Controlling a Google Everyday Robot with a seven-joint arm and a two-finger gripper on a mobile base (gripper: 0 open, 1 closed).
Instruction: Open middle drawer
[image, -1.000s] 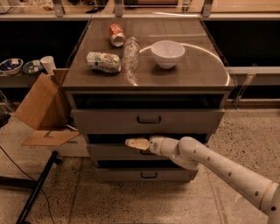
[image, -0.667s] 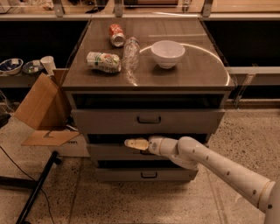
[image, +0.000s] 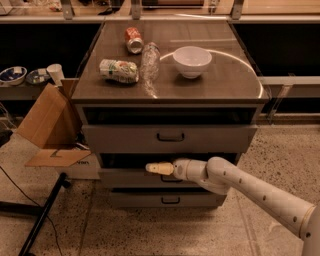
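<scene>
— Where the white arm (image: 260, 192) crosses the cabinet front, what does it cover?

— The right part of the middle drawer (image: 125, 178) and most of its dark loop handle (image: 171, 180); only the handle's lower edge peeks out under the wrist. The arm comes in from about four o'clock and is cut off by the picture's corner.

— And the gripper?

— The gripper (image: 159, 168) points toward nine o'clock along the top edge of that drawer's front, at about eleven o'clock of the handle. It shows as one pale cream shape against a dark gap. It is released, but I cannot tell whether it touches the front.

— Where does the drawer sit?

— Second of three grey fronts: the top drawer (image: 125, 138) at its twelve o'clock, the lowest drawer (image: 130, 199) at its six. The shadow above each front hides the insides.

— The cabinet top (image: 220, 85)?

— Brown and glossy, with a curved streak of glare. A white bowl (image: 192, 61) stands right of centre. A clear bottle (image: 150, 62) lies on its side at the bowl's nine o'clock, with a red can (image: 134, 40) at the bottle's eleven and a green-and-white can (image: 119, 70) at its eight. Their labels are unreadable.

— The room?

— A speckled floor (image: 125, 230). An open cardboard box (image: 45, 117) leans at the cabinet's nine o'clock. A black stand leg (image: 42, 217) at seven runs off the bottom edge. On a dim ledge at ten o'clock stand small dishes (image: 12, 75) and a paper cup (image: 55, 73).
</scene>
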